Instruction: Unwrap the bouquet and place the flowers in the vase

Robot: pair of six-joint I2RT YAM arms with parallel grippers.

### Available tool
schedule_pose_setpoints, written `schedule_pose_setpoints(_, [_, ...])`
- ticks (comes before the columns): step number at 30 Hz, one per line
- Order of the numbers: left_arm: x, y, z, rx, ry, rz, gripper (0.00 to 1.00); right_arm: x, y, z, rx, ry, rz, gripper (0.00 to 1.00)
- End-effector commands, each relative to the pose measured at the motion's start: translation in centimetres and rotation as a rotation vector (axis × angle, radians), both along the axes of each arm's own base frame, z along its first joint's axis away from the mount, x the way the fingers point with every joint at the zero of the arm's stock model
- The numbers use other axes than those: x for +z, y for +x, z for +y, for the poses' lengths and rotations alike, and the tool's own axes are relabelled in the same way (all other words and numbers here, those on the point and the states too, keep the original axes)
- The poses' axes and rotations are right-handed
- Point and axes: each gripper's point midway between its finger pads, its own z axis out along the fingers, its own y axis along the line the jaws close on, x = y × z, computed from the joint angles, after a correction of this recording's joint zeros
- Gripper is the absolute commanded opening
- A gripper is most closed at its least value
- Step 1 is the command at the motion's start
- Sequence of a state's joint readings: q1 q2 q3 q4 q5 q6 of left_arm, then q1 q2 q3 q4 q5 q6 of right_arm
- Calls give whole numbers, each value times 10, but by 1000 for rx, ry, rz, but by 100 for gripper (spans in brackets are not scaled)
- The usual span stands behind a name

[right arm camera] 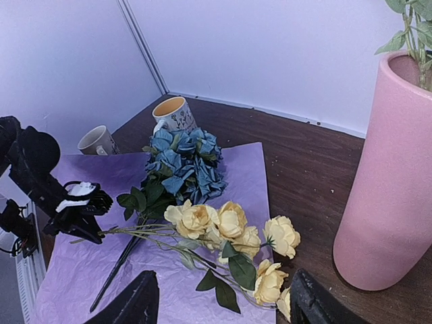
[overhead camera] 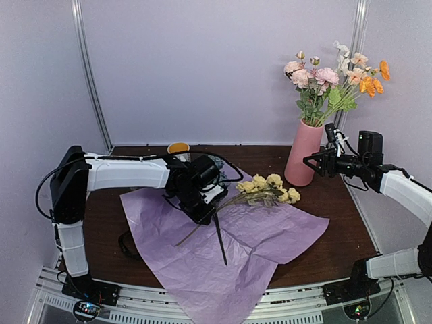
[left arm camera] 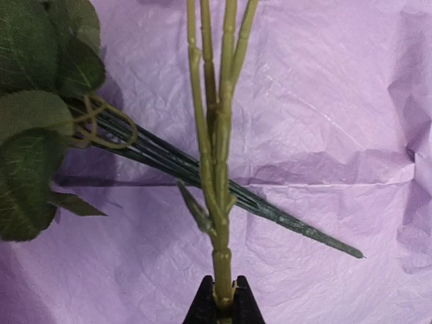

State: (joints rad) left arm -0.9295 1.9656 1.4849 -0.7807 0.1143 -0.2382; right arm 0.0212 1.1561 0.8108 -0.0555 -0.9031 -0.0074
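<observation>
Our left gripper [left arm camera: 221,305] is clamped partway up the stem of the yellow rose spray [right arm camera: 229,226], which lies at the centre of the top view on the spread lilac tissue paper [overhead camera: 223,270]. Our right gripper [overhead camera: 314,164] stands open and holds nothing beside the pink vase [overhead camera: 302,152] at right. The gripped stem crosses over the dark stems [left arm camera: 175,162] of the blue bunch [right arm camera: 182,165], so lifting may drag them along. Held just below where the stem branches, the blooms could droop, and forcing them among the flowers already in the vase [overhead camera: 331,81] might tip it.
</observation>
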Motion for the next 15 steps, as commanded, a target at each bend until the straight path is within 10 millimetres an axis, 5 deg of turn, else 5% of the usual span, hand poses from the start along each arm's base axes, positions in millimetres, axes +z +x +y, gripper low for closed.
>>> schedule_pose_setpoints(1, [58,11,-10,36,-124,-106,0,21,-4,3,16,33,-25,66])
schedule_pose_setpoints(6, [100,24,-11,103,-242,-182,0,47,-14,22,73,79,-25,66])
schedule_pose_setpoints(15, [193,62,-18,250,-554,-368,0,104,-23,94,259,99,17,65])
